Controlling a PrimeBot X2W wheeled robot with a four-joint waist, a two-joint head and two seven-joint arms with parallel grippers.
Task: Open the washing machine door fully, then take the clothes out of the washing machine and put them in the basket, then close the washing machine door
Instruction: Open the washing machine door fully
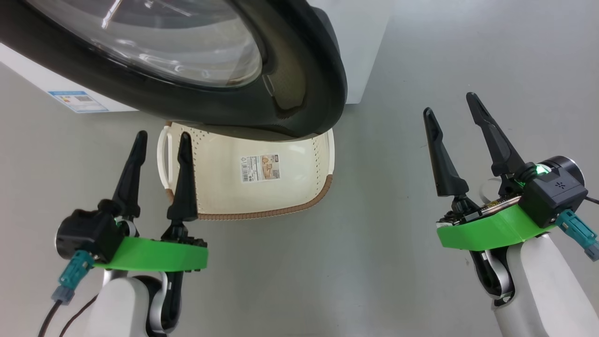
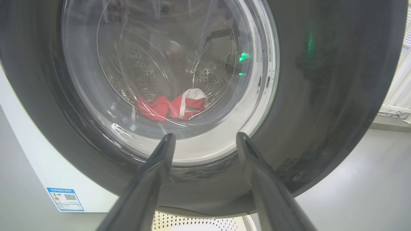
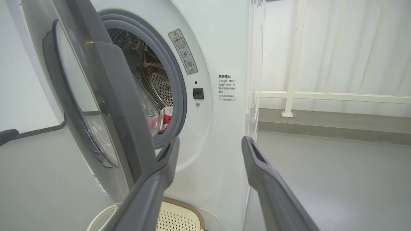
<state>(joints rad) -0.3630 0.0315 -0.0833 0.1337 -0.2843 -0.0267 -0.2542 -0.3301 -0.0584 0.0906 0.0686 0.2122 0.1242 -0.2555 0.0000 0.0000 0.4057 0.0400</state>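
The washing machine door [image 1: 299,70] stands partly open, its black rim hanging over the cream basket [image 1: 290,187] on the floor. Through the door's glass [image 2: 167,64] I see red and white clothes [image 2: 173,107] lying in the steel drum. The right wrist view shows the door [image 3: 106,96] ajar from the white washing machine [image 3: 218,57], with a bit of the clothes [image 3: 165,118] behind the grey ring. My left gripper [image 1: 161,135] is open, just before the basket's left handle. My right gripper [image 1: 449,103] is open over bare floor, right of the door.
A blue sticker [image 1: 77,100] marks the machine's lower front. A white railing [image 3: 321,94] and a curtain run along the wall to the machine's right. Grey floor [image 1: 374,257] spreads between and before both arms. The basket's corner [image 3: 176,218] sits under the door.
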